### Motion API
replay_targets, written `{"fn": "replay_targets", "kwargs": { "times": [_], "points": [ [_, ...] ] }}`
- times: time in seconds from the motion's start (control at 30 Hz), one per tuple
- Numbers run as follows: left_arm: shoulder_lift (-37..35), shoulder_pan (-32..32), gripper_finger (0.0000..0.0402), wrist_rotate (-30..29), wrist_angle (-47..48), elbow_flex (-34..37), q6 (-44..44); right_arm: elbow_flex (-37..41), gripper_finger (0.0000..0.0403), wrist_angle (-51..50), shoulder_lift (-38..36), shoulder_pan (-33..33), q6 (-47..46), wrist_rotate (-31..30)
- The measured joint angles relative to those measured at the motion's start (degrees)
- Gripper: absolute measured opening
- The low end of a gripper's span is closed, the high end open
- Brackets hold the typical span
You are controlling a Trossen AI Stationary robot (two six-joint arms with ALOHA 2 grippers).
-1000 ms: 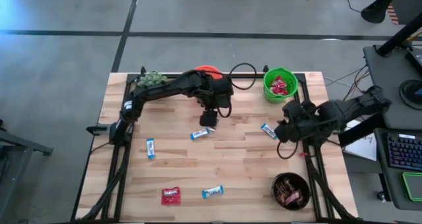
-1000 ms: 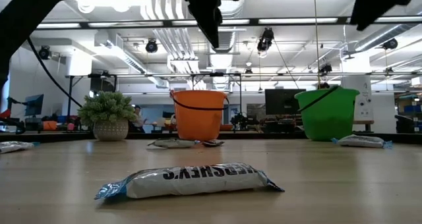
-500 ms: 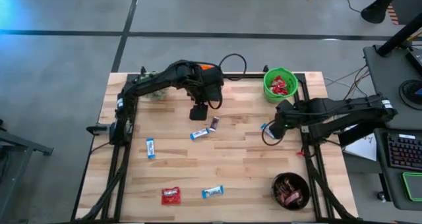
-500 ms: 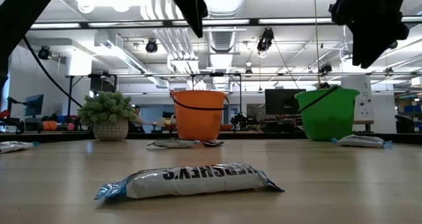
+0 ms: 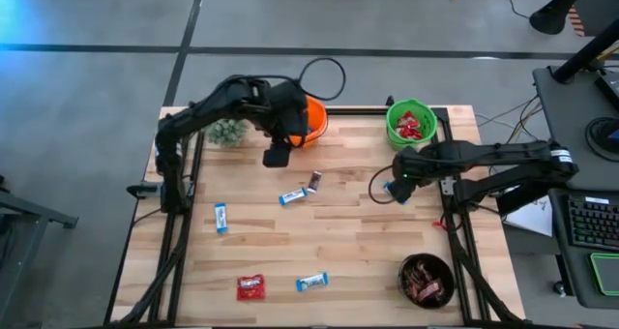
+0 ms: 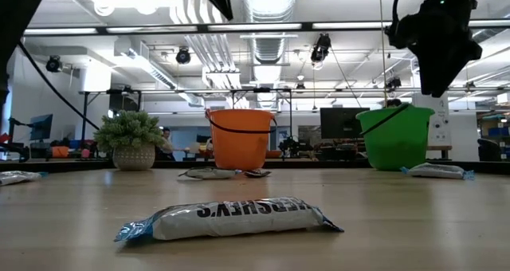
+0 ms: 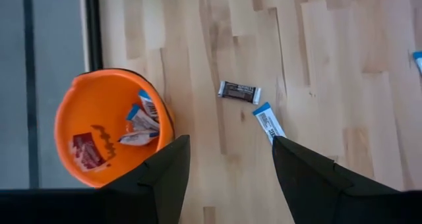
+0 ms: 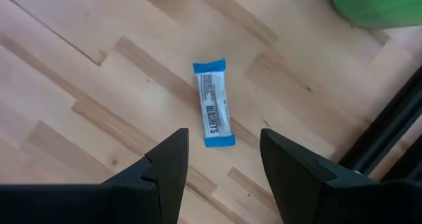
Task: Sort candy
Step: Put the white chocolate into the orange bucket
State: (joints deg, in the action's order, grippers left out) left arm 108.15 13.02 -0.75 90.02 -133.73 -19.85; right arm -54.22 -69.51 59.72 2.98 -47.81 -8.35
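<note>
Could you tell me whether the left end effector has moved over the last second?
Yes. In the high view the left end effector has drawn back from above the loose bars toward the orange bucket at the table's far edge, fingers open and empty.

Loads of bare table (image 5: 358,242) mid-frame to pass through; plant (image 5: 227,132), orange bucket (image 5: 311,122) and green bucket (image 5: 410,123) crowd the top edge, dark bowl (image 5: 427,278) blocks lower right.
</note>
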Motion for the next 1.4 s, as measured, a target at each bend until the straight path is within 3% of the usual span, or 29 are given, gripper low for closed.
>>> {"fn": "replay_targets", "kwargs": {
  "times": [0.4, 0.7, 1.4],
  "points": [
    [-3.3, 1.2, 0.0197, -0.1, 0.0, 0.0, 2.6, 0.1, 0.0178, 0.1, 6.2, 3.4, 9.3, 5.5],
    [-4.8, 2.1, 0.0197, -0.2, 0.0, 0.0, 3.0, 2.6, 0.0178, 4.8, 9.7, 5.1, 14.0, 5.9],
    [-4.9, 2.2, 0.0196, -0.2, 0.0, 0.0, 3.0, 14.3, 0.0178, 18.2, 10.1, 8.5, 14.4, 10.4]
  ]
}}
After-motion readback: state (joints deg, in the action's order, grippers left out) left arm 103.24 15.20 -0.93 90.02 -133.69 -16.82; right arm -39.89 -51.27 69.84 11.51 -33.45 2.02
